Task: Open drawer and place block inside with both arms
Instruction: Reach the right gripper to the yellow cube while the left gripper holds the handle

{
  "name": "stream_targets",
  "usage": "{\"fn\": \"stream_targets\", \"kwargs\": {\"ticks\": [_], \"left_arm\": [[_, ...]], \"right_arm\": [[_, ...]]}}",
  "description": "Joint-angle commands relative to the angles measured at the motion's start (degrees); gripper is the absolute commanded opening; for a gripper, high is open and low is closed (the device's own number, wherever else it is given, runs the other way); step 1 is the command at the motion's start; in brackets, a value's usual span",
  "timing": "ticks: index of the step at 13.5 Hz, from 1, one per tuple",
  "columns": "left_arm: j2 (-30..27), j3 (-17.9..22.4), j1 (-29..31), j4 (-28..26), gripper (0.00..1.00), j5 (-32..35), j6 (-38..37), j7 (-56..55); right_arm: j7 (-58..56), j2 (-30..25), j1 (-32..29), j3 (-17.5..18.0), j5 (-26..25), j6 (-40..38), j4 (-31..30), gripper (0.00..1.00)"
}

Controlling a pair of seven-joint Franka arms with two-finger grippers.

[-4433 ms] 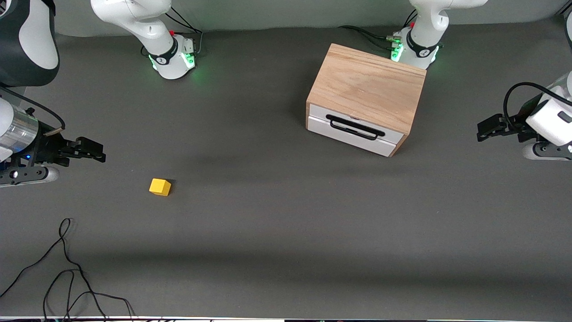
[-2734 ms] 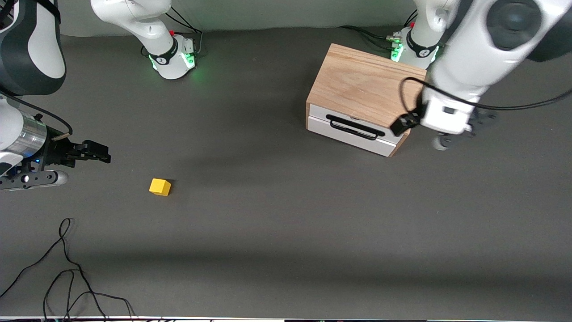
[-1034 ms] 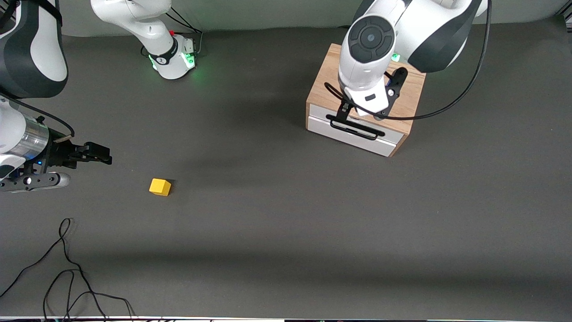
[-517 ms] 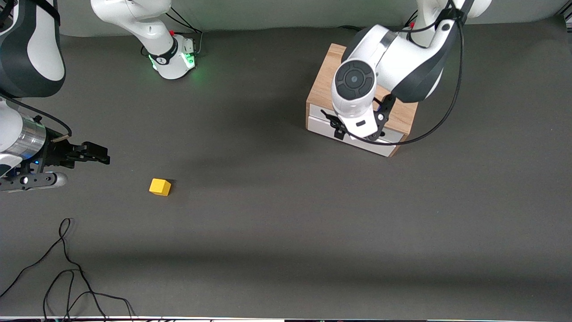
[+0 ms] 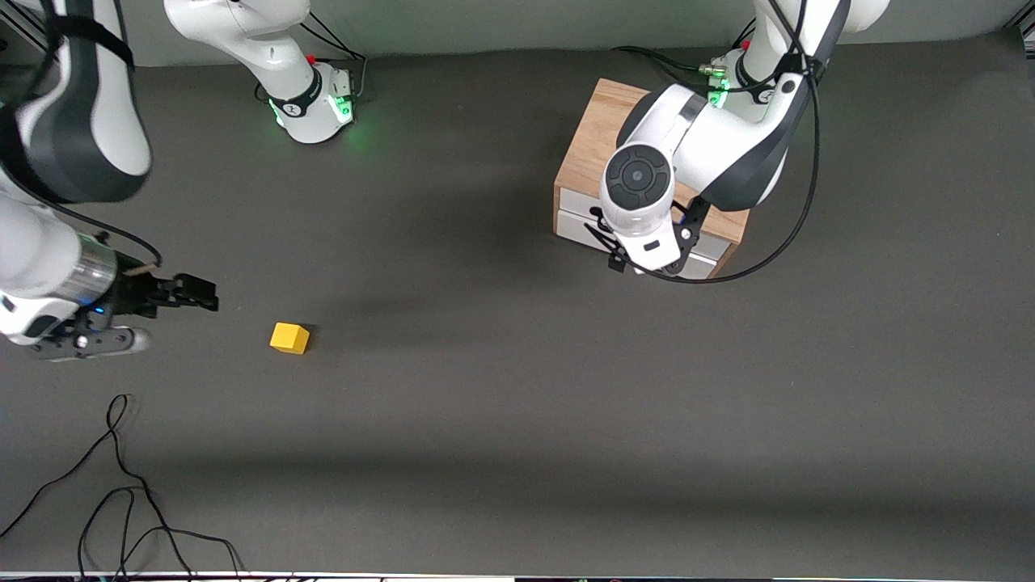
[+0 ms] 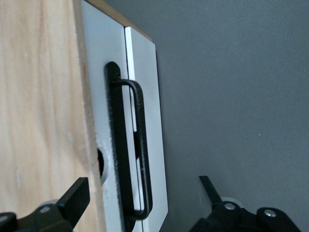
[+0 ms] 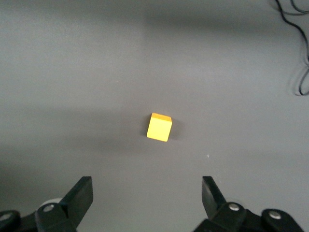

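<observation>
The light oak cabinet (image 5: 589, 137) stands near the left arm's base, its white drawer front (image 5: 574, 228) shut. My left gripper (image 5: 647, 257) hangs over the drawer front, open. In the left wrist view it (image 6: 142, 193) straddles the black wire handle (image 6: 140, 145), one finger (image 6: 77, 195) over the wood top (image 6: 38, 106), the other finger (image 6: 208, 187) over the table; it touches nothing. The yellow block (image 5: 289, 338) lies on the table toward the right arm's end. My right gripper (image 5: 202, 293) is open and empty beside it; the block (image 7: 159, 127) shows ahead of its fingers (image 7: 82, 193).
Loose black cables (image 5: 121, 493) lie near the front camera at the right arm's end, and show in the right wrist view (image 7: 295, 43). The arm bases (image 5: 311, 101) (image 5: 740, 77) stand at the table's far edge. Dark grey table (image 5: 501, 388) between block and cabinet.
My left arm swung in from its end of the table, over the cabinet, and came down in front of the drawer handle. My right gripper edged a little toward the block.
</observation>
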Motion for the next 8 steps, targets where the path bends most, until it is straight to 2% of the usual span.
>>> {"fn": "stream_targets", "kwargs": {"ticks": [1,5,8], "left_arm": [[1.27,0.41,-0.44,-0.45,1.0,1.34,2.07,-1.15],[2.77,1.03,-0.18,-0.45,1.0,1.43,2.78,-2.82],[3.91,0.94,-0.18,-0.45,1.0,1.34,3.65,-4.31]], "right_arm": [[0.0,-0.73,1.03,-0.22,0.74,8.31,-8.0,1.0],[0.09,0.32,1.3,-0.13,0.82,22.2,-18.55,1.0],[0.27,4.53,1.12,-0.13,0.91,26.97,-21.03,1.0]]}}
